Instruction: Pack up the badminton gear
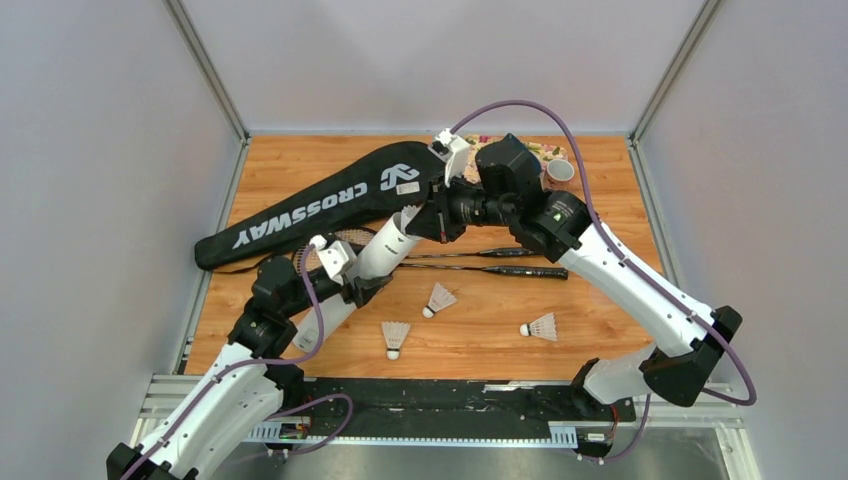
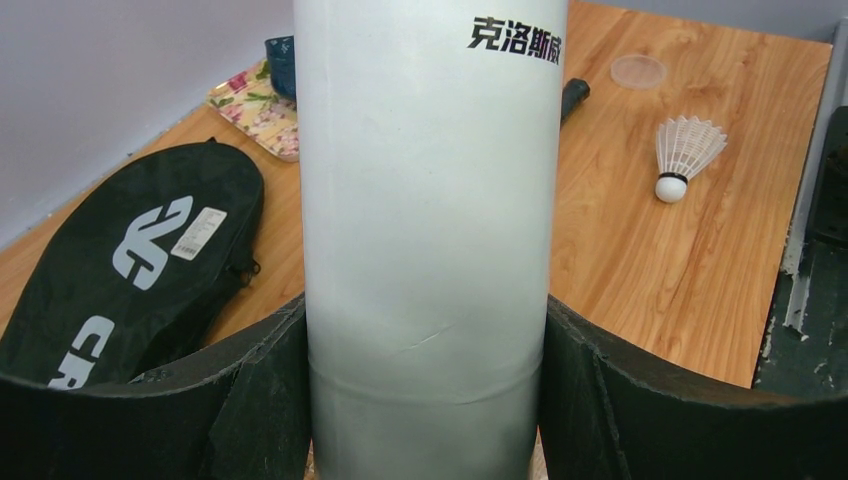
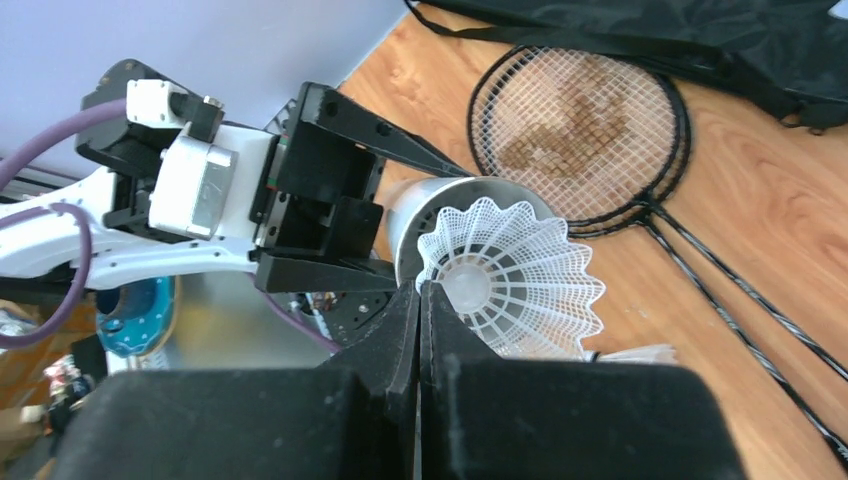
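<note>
Holding tilted tube (image 2: 430, 200) in left tool (image 2: 425, 345), right tool (image 3: 420, 300) pinching shuttlecock (image 3: 525, 280) at mouth

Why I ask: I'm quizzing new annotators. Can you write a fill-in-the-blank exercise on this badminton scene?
1. The left hand grips the white ____.
2. The right hand holds one ____ at that container's mouth.
3. ____ others lie loose on the table.
4. The black racket cover reads ____.
Missing words: tube; shuttlecock; three; CROSSWAY.

tube (image 2: 430, 200): smooth matt white | shuttlecock (image 3: 510, 280): plastic mesh | table (image 2: 650, 260): glossy wood | cover (image 2: 50, 280): black cloth
</note>
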Action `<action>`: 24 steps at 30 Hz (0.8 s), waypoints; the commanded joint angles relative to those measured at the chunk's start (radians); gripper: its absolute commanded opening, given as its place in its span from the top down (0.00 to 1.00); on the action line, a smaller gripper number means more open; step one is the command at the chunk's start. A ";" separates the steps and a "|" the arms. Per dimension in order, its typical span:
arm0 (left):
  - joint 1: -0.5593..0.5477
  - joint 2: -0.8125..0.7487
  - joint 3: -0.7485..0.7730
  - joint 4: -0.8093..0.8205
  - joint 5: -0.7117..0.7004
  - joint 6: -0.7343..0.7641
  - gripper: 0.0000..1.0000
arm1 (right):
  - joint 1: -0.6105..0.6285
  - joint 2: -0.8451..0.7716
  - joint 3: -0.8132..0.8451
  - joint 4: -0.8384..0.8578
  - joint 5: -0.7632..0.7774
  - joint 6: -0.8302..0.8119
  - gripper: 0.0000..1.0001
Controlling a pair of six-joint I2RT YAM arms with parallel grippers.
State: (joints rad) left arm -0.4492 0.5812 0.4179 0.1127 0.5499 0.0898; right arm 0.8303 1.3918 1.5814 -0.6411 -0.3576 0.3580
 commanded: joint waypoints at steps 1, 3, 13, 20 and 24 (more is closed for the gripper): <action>0.004 -0.020 0.015 0.053 0.033 -0.022 0.81 | 0.003 0.007 -0.006 0.129 -0.121 0.099 1.00; 0.003 -0.026 0.013 0.054 0.038 -0.024 0.81 | -0.005 0.018 -0.018 0.159 -0.148 0.154 0.80; 0.003 -0.046 -0.001 0.067 0.038 -0.032 0.81 | -0.088 0.006 -0.189 0.497 -0.333 0.473 0.27; 0.004 -0.064 -0.005 0.050 -0.080 -0.032 0.81 | -0.163 -0.229 -0.244 0.380 -0.100 0.274 0.15; 0.003 -0.084 -0.008 0.045 -0.174 -0.025 0.81 | -0.227 -0.300 -0.336 0.214 0.033 0.199 0.16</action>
State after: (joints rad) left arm -0.4492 0.5243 0.4137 0.1123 0.4801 0.0650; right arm 0.6495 1.1862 1.2938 -0.3016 -0.5213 0.6674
